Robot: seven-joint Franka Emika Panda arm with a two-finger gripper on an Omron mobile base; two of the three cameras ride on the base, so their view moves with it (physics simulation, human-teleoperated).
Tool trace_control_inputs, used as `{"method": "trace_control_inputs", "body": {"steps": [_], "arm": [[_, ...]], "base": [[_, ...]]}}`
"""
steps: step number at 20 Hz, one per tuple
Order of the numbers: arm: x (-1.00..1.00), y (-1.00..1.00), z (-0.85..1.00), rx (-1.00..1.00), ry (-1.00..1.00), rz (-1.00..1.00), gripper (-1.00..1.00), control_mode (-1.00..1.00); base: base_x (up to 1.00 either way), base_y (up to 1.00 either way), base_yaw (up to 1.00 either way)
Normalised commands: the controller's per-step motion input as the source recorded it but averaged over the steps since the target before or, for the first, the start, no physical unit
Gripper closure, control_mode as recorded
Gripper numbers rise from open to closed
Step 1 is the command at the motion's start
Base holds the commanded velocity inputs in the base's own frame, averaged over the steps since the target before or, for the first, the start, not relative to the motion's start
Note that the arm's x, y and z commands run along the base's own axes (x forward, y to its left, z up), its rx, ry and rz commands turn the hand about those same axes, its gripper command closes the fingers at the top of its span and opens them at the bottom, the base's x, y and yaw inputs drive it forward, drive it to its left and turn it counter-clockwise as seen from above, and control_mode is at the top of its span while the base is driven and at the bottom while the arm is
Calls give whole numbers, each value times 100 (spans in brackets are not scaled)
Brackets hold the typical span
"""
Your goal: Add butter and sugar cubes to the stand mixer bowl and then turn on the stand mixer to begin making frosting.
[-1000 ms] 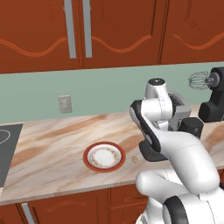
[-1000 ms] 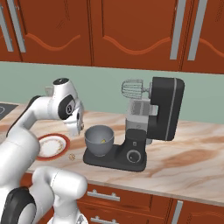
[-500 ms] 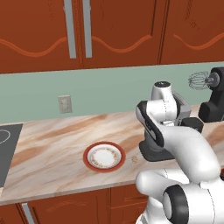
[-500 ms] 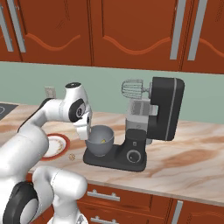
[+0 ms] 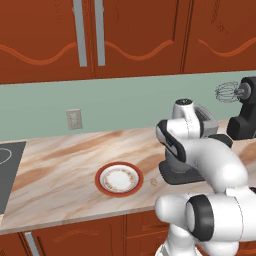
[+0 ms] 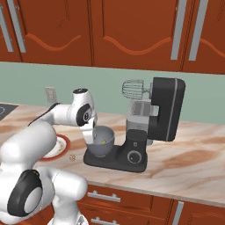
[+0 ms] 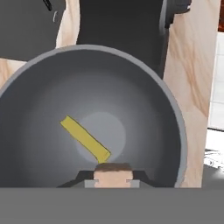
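Table [image 5: 60, 165]: marbled top; carries the mixer, a plate and one loose crumb-sized piece.
Stand mixer [image 6: 162, 114]: stands on the table, head and whisk raised above the bowl; front dial visible on the base. Judged not yet switched on, since that step comes last.
Stand mixer bowl [image 6: 100, 141]: seated on the mixer base, open at the top, under the arm's hand.
Plate [image 5: 119, 178]: red-rimmed, bare, well apart from the bowl on the arm's left.
Butter [image 7: 85, 139]: pale-yellow stick lying flat on the bowl bottom. This step looks done.
Gripper [image 7: 113, 173]: directly over the bowl mouth, fingertips pinched together on a small tan block.
Sugar cube [image 7: 113, 173]: held between the fingertips, above the bowl interior, not yet released.
Second tan piece [image 6: 72, 156]: on the table between plate and mixer base; probably another cube.
Remaining: drop cube, perhaps fetch the other, turn dial.
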Motion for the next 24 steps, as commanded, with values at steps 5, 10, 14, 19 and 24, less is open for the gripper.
{"method": "trace_control_inputs", "body": {"steps": [5,10,14,19,24], "arm": [[15,-2,-32,0,4,0,100,-100],[14,0,-30,0,4,0,100,-100],[11,-4,-27,1,4,0,100,-100],[2,-16,-17,2,1,2,-100,-100],[0,-9,-20,2,1,2,-100,-100]], "base": [[0,0,0],[0,0,0],[0,0,0],[0,0,0],[0,0,0]]}}
